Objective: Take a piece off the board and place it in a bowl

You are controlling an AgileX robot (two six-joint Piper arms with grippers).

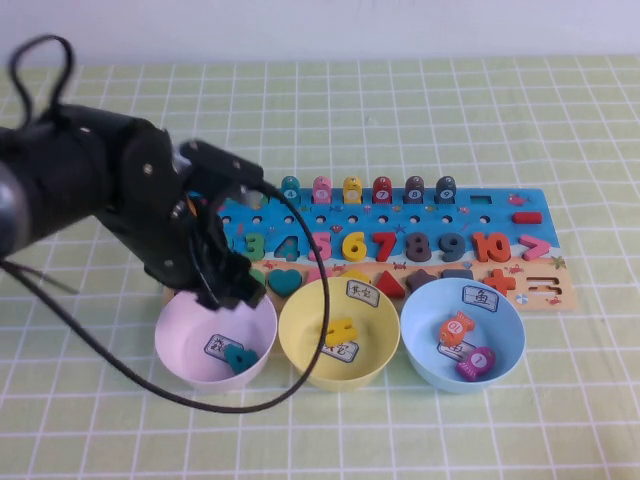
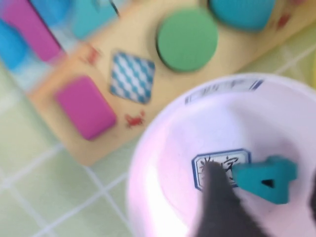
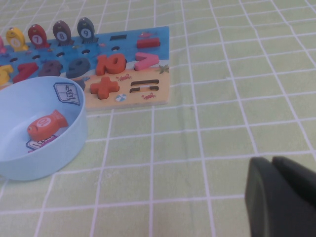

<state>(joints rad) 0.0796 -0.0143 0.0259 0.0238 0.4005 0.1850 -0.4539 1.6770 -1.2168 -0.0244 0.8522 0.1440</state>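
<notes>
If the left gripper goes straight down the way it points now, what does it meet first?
Most likely the floor of the pink bowl, near the teal 4 already lying there; the left gripper hangs just above its rim. Depth is unclear.

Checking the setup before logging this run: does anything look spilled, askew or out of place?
Nothing stands out. The teal 4 lies inside the pink bowl, under the left gripper. The board sits flat, and the right gripper is low over bare tablecloth, fingers together.
</notes>
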